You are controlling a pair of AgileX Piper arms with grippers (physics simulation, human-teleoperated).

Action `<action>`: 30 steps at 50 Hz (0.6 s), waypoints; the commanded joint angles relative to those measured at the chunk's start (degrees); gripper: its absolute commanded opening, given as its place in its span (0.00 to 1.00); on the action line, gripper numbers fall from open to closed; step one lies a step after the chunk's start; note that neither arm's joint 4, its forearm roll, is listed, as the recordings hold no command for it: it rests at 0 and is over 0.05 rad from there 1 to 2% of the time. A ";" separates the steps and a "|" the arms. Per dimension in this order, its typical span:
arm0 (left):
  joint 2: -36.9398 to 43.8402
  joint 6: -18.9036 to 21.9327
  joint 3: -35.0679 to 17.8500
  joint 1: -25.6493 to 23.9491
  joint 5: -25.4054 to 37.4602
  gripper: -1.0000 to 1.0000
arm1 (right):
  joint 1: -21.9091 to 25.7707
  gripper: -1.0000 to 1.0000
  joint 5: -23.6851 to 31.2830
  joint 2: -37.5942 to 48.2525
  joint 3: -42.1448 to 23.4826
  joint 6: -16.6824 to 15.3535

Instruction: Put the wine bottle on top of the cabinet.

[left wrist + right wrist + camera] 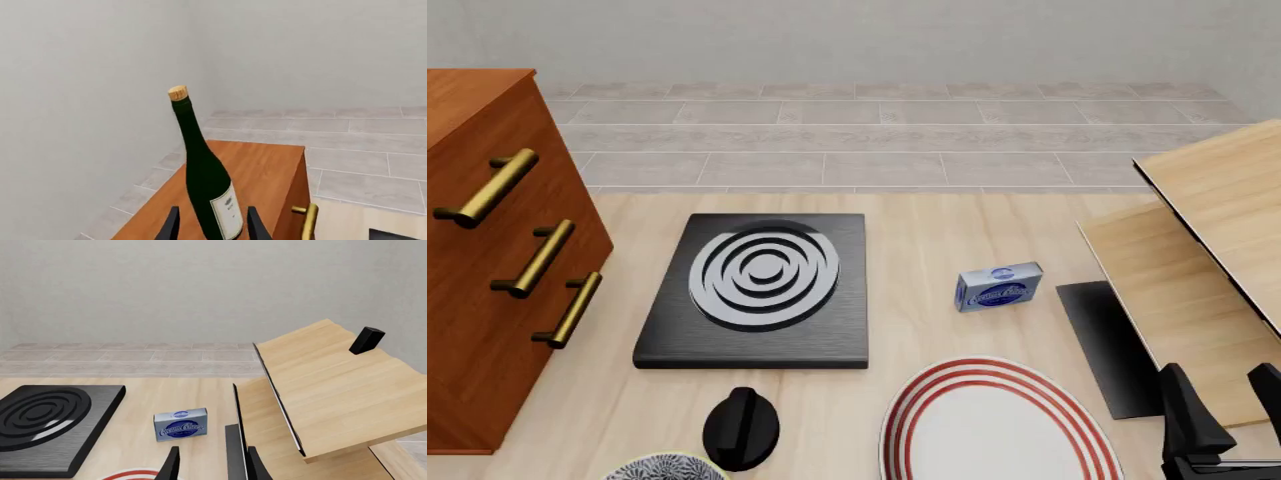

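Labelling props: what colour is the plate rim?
Red rings on white plate, clearest in front view.

The wine bottle (212, 190) runs off the left wrist picture's lower edge, its base and contact with the cabinet (260, 175) unseen. The front view crops the cabinet's left side, the red-striped plate (1001, 430), and a patterned bowl (665, 467).

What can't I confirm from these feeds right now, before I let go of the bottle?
- Base of the wine bottle: cut off by the left wrist view's lower edge, so contact with the cabinet top is unconfirmed.
- Left claw: only its fingertips show beside the bottle; the grip itself cannot be told.
- Bottle and left arm: outside the front view entirely.
- Cabinet top: the front view shows only an edge of it.
- Right claw: partly cut off at the front view's lower edge.
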 commanded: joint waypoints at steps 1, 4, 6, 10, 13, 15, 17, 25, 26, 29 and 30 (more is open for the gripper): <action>-10.32 -2.00 8.41 -0.82 2.72 1.00 | 0.00 1.00 0.00 0.01 0.00 -0.01; -12.24 -2.61 9.19 -0.98 3.84 1.00 | 0.00 1.00 0.00 0.01 0.00 0.01; -13.61 -3.47 8.52 -1.60 5.46 1.00 | 0.00 1.00 0.00 0.00 0.00 0.00; -17.40 -5.05 6.84 -2.53 8.21 1.00 | 0.00 1.00 0.00 0.01 0.00 -0.01; -26.24 -6.97 7.02 -8.57 13.31 1.00 | -0.01 1.00 0.00 -0.02 0.00 0.00; -28.53 -6.95 7.05 -10.06 14.40 1.00 | 0.00 1.00 0.00 0.01 0.00 -0.01; -32.80 -9.20 8.31 -12.31 16.45 1.00 | -0.01 1.00 -0.01 0.02 0.00 0.00; -43.07 -14.91 16.71 -19.57 21.22 1.00 | -0.01 1.00 0.00 0.00 0.00 -0.01; -43.07 -14.91 16.72 -19.57 21.21 1.00 | -0.01 1.00 0.00 0.00 0.00 -0.01; -43.11 -14.67 18.17 -24.85 21.13 1.00 | -0.01 1.00 0.00 0.01 0.00 0.00; -43.11 -16.84 19.30 -24.77 20.79 1.00 | 0.01 1.00 0.00 0.00 0.00 0.00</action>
